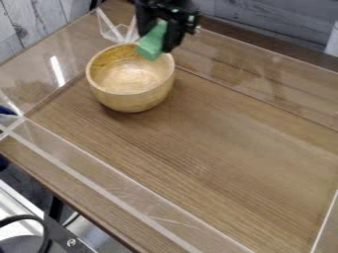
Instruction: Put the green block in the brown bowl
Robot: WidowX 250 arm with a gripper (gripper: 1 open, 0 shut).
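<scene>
Your fingers [164,33] were closed on the green block [154,42], gripping its upper end while the lower end hung free below them. The block was tilted, not level. You held it in the air above the far right part of the rim of the brown bowl [130,79]; the block did not touch the bowl. Whether its lower end sat inside the rim line or just outside it could not be told from this view. The bowl stood upright on the wooden tabletop [211,138], its pale inside showing nothing in it. A clear wall [93,176] ran along the tabletop's edge on the near side of the bowl. Pale folded sheets [117,27] stood just behind the bowl.
</scene>
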